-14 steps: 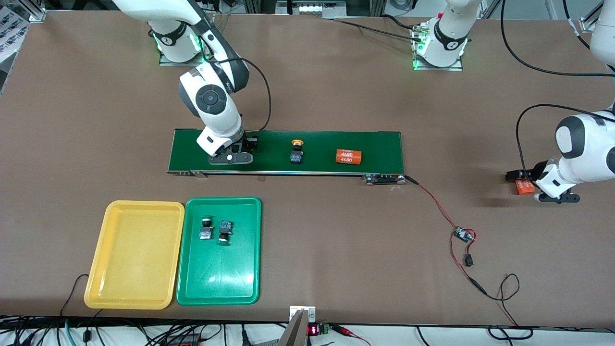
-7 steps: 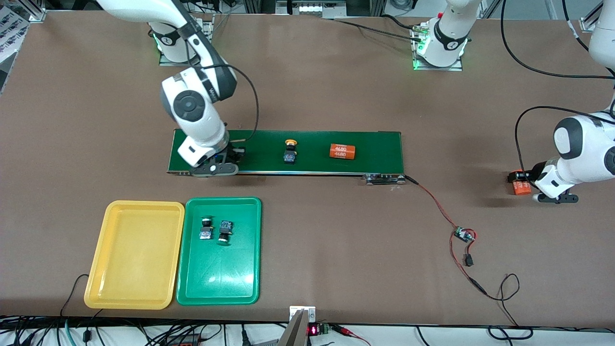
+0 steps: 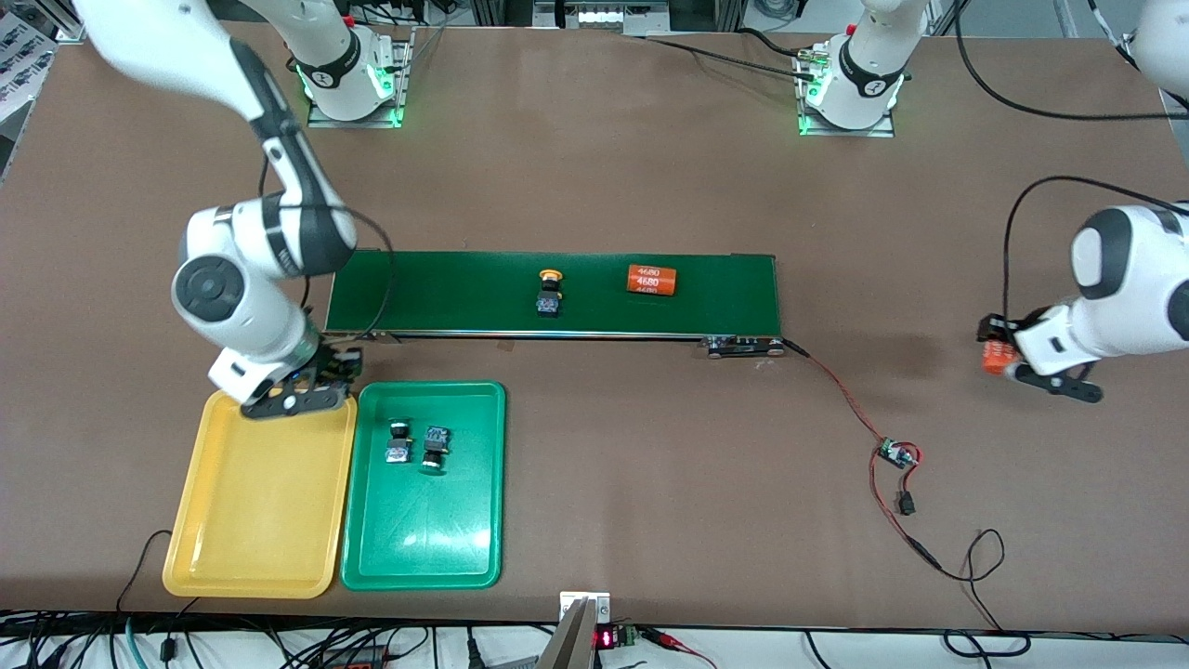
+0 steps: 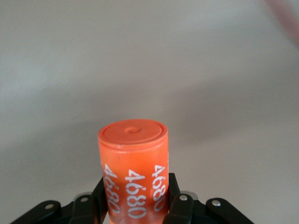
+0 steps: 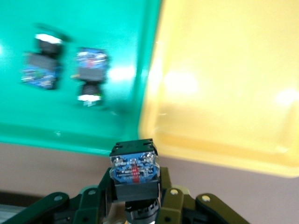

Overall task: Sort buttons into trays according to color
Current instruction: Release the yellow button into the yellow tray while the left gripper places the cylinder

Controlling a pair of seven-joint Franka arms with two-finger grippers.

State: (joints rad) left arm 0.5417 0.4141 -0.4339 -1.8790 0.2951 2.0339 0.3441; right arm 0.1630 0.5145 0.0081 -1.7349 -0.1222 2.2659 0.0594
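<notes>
Two green-capped buttons (image 3: 417,444) lie in the green tray (image 3: 423,548). Beside it, over the yellow tray's (image 3: 251,520) conveyor-side edge, the right end effector (image 3: 311,386) is clamped on a button (image 5: 134,172). Another yellow-capped button (image 3: 550,293) sits on the conveyor belt (image 3: 446,293), while the left end effector (image 3: 1008,358) is clamped on an orange cylinder (image 4: 134,165) above the bench (image 3: 650,483).

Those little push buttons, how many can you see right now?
4. Two lie in the green tray: one beside the other. A yellow-capped button sits on the conveyor belt. The right gripper carries the fourth over the yellow tray.
</notes>
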